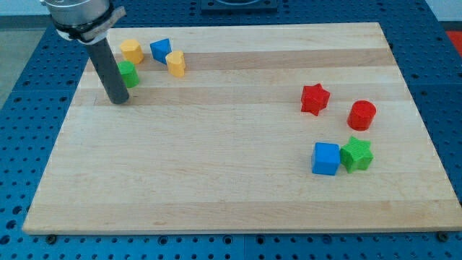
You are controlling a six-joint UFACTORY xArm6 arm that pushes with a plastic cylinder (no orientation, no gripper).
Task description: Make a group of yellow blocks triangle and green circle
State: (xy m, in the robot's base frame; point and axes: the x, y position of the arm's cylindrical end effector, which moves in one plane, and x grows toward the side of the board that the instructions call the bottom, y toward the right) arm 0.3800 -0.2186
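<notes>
Tool tip (120,101) beside green circle (128,74)

Two yellow blocks (131,50) (175,63), two blue (160,50) (325,158), two green (128,74) (356,154), two red (315,99) (362,115)

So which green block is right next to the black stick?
The green circle at the view's top left, just right of my tip. The green star sits far off, beside the blue cube.

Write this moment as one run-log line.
my tip beside green circle | yellow blocks, blue triangle near | group loose
</notes>
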